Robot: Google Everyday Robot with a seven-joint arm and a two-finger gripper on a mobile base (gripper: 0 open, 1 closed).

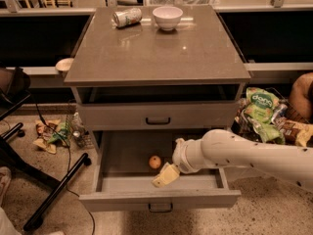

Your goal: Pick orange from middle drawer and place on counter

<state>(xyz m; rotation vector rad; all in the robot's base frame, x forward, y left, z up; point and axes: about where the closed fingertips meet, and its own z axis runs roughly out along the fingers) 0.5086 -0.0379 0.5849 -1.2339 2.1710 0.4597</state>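
Grey middle drawer (122,156) stands open with the orange (155,161) loose on its floor; your pincer (165,176) hovers just beside it, wide open. Come down off-centre and you risk nudging the orange so it rolls away.

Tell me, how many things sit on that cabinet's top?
2: a can lying at the back left and a white bowl beside it. The tool hangs over the open drawer, right of the orange.
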